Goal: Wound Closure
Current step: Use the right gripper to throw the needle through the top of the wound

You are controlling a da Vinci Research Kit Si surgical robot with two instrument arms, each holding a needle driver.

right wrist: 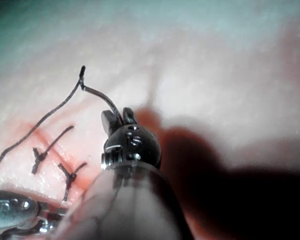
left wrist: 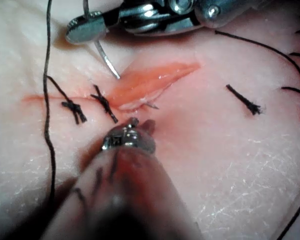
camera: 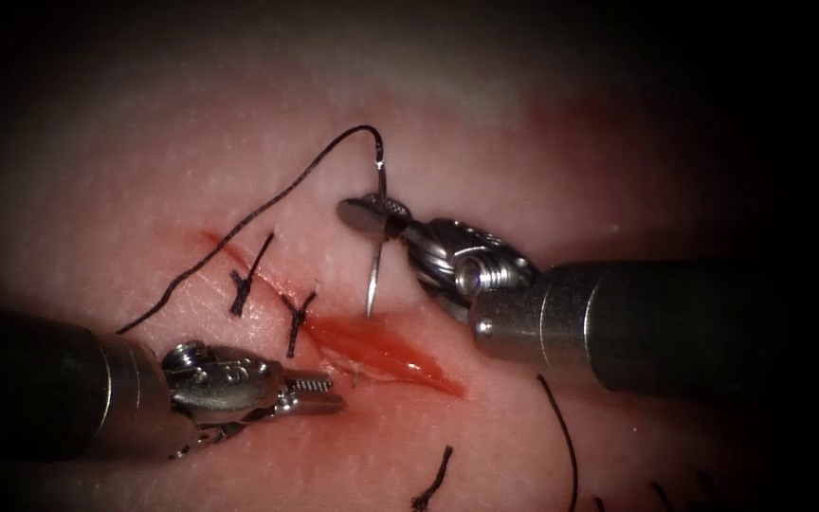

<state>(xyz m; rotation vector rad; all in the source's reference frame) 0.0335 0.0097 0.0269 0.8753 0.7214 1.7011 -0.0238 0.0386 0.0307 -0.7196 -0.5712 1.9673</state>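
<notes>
The tissue (camera: 485, 142) bears a slanting cut (camera: 381, 346), open and wet with red fluid at its lower end. My right tool (camera: 357, 210) is shut on the curved needle (camera: 374, 270), gripping it in the half nearer its thread end. The needle goes into the cut's right side with its tip poking out at the cut's left edge; its middle is buried. In the left wrist view the right tool (left wrist: 82, 27) sits beside the cut (left wrist: 150, 80). My left tool (camera: 319, 391) rests slightly open on the cut's left side and holds nothing.
Two knotted stitches (camera: 250, 273) (camera: 296, 320) close the cut's upper part. Black thread (camera: 267, 204) arcs from the needle's end leftward over the tissue. Cut ends of thread (camera: 433, 482) (camera: 561, 431) lie near the lower edge.
</notes>
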